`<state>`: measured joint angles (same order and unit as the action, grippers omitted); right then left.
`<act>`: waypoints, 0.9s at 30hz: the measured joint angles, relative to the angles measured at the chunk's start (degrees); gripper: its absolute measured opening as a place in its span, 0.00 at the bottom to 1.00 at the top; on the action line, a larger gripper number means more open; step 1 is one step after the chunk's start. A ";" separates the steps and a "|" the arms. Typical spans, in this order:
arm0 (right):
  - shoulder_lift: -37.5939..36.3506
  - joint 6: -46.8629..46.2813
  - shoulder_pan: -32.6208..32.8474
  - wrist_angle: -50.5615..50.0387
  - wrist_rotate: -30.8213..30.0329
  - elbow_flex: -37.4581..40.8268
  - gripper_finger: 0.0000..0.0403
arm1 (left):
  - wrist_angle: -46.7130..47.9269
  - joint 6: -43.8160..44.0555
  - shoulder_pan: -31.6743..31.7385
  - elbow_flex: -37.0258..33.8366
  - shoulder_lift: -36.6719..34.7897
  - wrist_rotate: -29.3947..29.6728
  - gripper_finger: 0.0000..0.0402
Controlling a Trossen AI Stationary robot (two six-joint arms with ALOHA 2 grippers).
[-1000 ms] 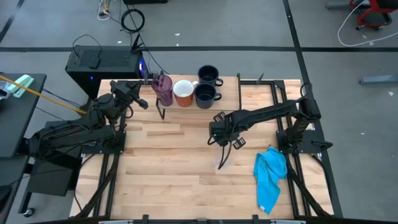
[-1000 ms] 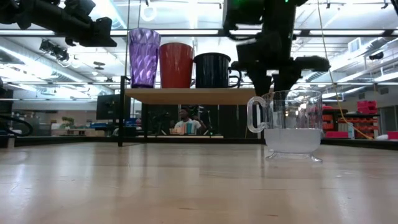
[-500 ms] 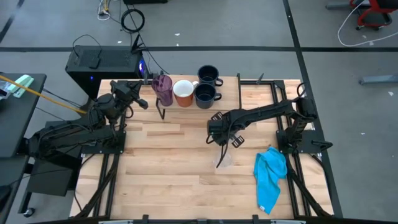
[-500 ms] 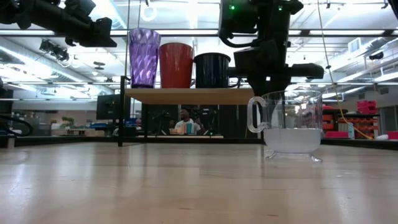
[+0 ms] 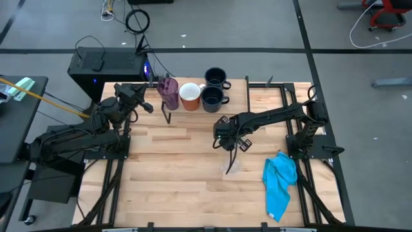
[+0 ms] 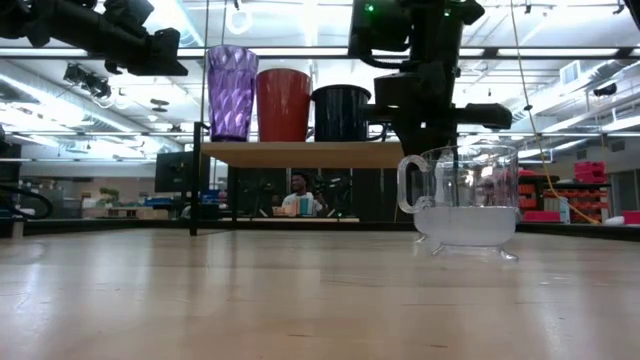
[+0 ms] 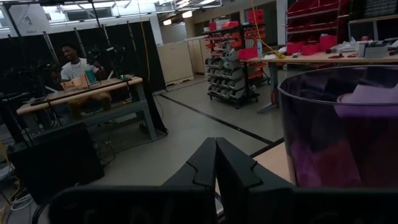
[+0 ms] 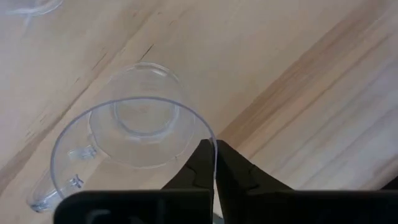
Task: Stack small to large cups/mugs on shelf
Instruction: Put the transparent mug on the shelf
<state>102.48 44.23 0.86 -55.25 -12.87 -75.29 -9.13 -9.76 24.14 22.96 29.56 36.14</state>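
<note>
Since a second ago, the right end effector [image 8: 214, 163] has hardly moved, clenched on the clear mug's [image 8: 134, 134] rim, barely off the tabletop [image 5: 180, 167]. Thin, slick, fragile glass: the handle looks safer. Left end effector [image 7: 216, 163] waits, clenched, beside the tumbler [image 7: 342, 134].

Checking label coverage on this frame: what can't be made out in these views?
- Clear mug, pinched at the rim by the right gripper: in the high view it is too transparent against the wood to outline.
- Second clear glass: right wrist view, cut off by the picture edge.
- Rear dark mug: low view, apparently hidden behind the front dark mug.
- Purple tumbler: left wrist view, cut off by the edge.
</note>
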 joint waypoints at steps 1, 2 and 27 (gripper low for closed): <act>0.00 1.21 0.02 0.33 0.08 0.00 0.02 | 0.01 0.00 0.01 0.00 0.00 0.00 0.03; 0.00 2.97 0.03 0.87 0.08 0.00 0.02 | 0.01 0.00 0.01 0.00 0.00 0.00 0.03; -0.81 18.23 1.46 4.96 -3.49 -0.43 0.29 | 0.00 0.00 0.02 0.00 -0.02 0.00 0.04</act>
<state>101.67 62.46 2.33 -50.29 -16.36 -75.71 -9.12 -9.76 24.16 22.96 29.54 36.14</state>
